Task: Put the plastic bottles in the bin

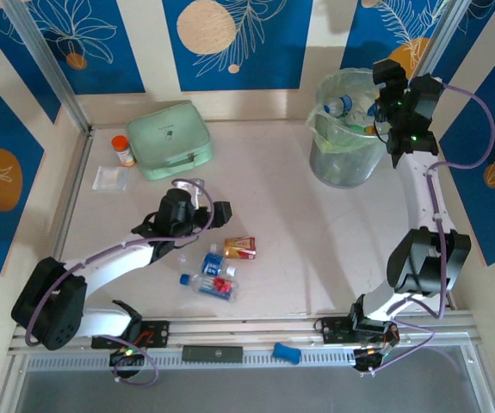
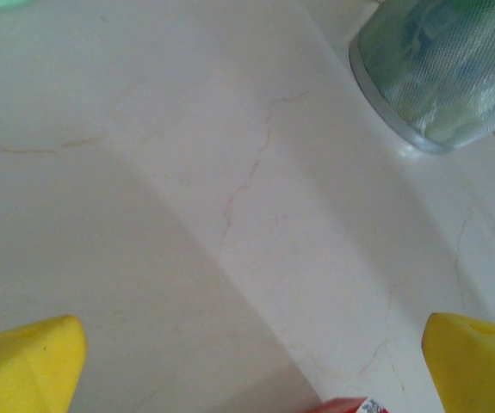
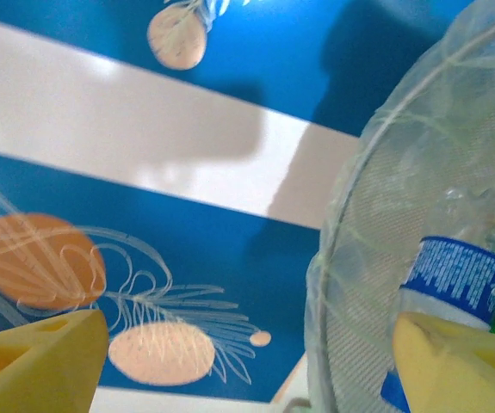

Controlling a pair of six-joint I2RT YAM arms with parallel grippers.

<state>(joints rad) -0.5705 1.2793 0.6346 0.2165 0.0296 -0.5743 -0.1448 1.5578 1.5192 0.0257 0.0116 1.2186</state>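
Two plastic bottles [image 1: 213, 274] are seen lying close together on the table [image 1: 299, 224], near the middle of its near edge, with a small red carton [image 1: 240, 248] just beside them. More bottles are seen inside the bin [image 1: 343, 142], which stands at the far right corner; one with a blue label [image 3: 454, 280] is visible through its liner.

The right gripper [image 1: 383, 103] is held over the bin's right rim. Its yellow fingers [image 3: 36, 361] are spread wide, and nothing is gripped between them.

The left gripper [image 1: 215, 213] is held above the middle of the table, just beyond the loose bottles. Its fingers [image 2: 23, 361] are fully apart and nothing is held.

A mint-green case [image 1: 174, 140], an orange-capped jar [image 1: 123, 151] and a clear packet [image 1: 109, 178] are found toward the far left corner.
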